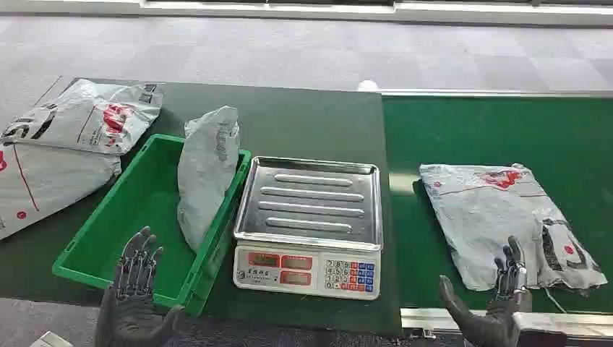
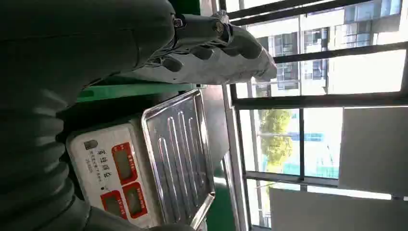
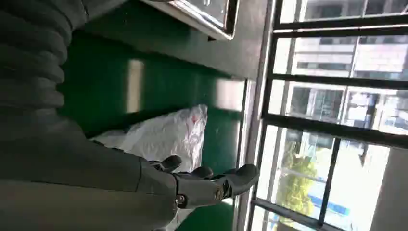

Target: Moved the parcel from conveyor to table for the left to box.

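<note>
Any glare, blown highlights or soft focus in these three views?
Head view: evenly lit and sharp; a mild bright reflection on the conveyor belt beside the scale. Left wrist view: windows overexposed, left robot hand dark against them. Right wrist view: windows blown out, glare streaks on the belt, parcel slightly soft.

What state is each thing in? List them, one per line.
Parcel on conveyor: lying flat, not held.
Parcel in green bin: leaning on the bin's right wall.
Green bin: open-topped.
Scale: tray bare.
Two parcels on table: lying overlapped.
Left hand: open, over the bin.
Right hand: open, at the conveyor parcel's near edge.
</note>
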